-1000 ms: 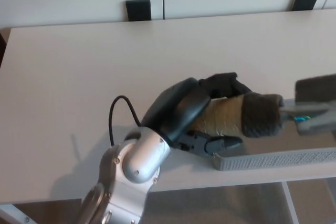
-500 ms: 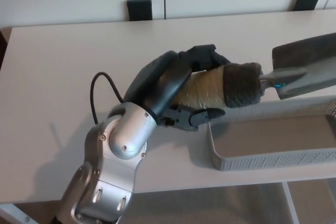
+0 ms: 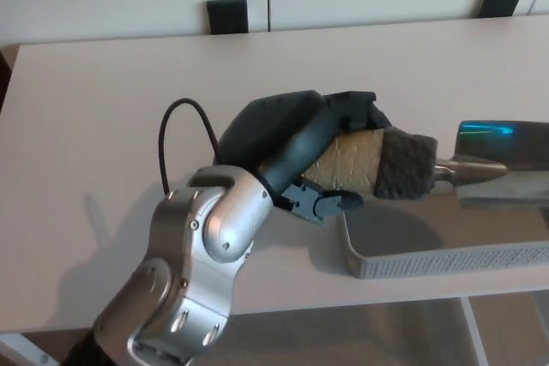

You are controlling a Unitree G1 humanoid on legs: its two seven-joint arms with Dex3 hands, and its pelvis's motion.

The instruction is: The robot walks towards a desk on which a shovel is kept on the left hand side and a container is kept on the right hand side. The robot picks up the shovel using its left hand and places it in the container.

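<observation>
Left hand [image 3: 296, 147] wrapped around shovel [image 3: 403, 165] at tan handle, fingers [image 3: 330, 203] curled under, thumb over top; shovel held off worktop [image 3: 103, 126], roughly level, dark grip collar just past hand, metal blade reaching right over grey mesh container [image 3: 446, 261]; container near worktop's front right edge; black cable [image 3: 171, 139] looping from silver wrist; right hand not visible.
</observation>
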